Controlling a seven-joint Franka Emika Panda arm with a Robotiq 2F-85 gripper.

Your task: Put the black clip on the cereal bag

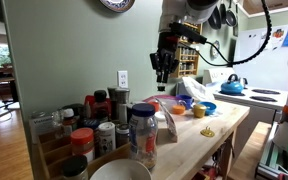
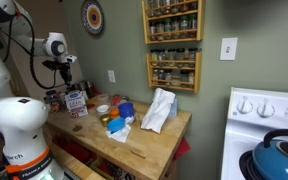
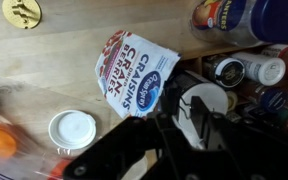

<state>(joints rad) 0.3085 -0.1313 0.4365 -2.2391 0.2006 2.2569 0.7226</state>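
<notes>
The fingers [image 1: 158, 70] hang high over the table [image 1: 229, 125]; they are clamped on the black clip (not found elsewhere). The Craisins bag [image 3: 134, 72] stands upright beside jars [image 3: 246, 68], so a descent may bump them.

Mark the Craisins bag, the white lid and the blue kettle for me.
Craisins bag [image 3: 134, 72], wrist view, on its printed front.
white lid [image 3: 72, 130], wrist view, on its flat top.
blue kettle [image 2: 282, 160], in an exterior view, on its body.

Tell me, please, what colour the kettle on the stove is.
Blue; the kettle shows best in an exterior view.
</notes>
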